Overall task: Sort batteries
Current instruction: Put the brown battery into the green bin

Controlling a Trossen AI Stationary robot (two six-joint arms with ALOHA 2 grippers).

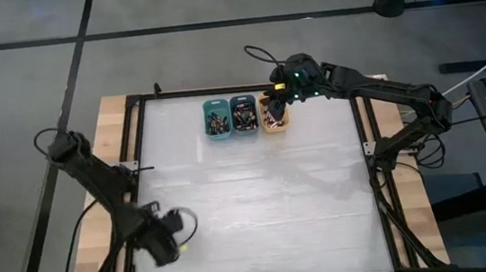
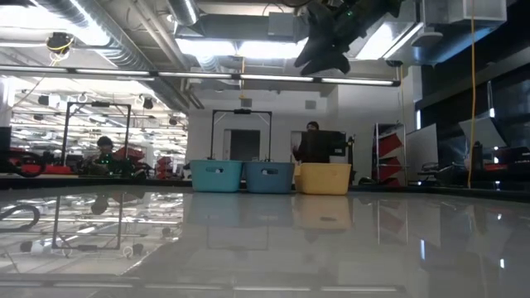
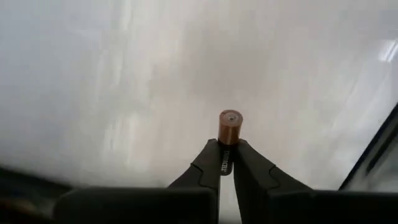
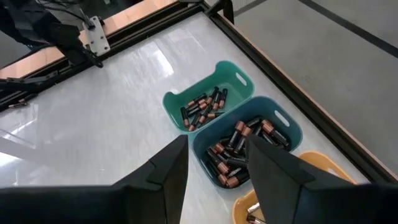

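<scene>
With the left gripper [image 3: 225, 163] jaws pinching one battery [image 3: 229, 132], keep that squeeze firm until it is over the teal bin [image 1: 216, 119], while the right gripper [image 4: 214, 163] hangs spread above the yellow bin.

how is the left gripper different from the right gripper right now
The left gripper is shut on a battery; the right gripper stands open and holds nothing. The left gripper sits low at the table's near left corner; the right gripper hangs above the yellow bin at the far edge, with the blue bin and teal bin beside it. Both have two dark fingers.
</scene>
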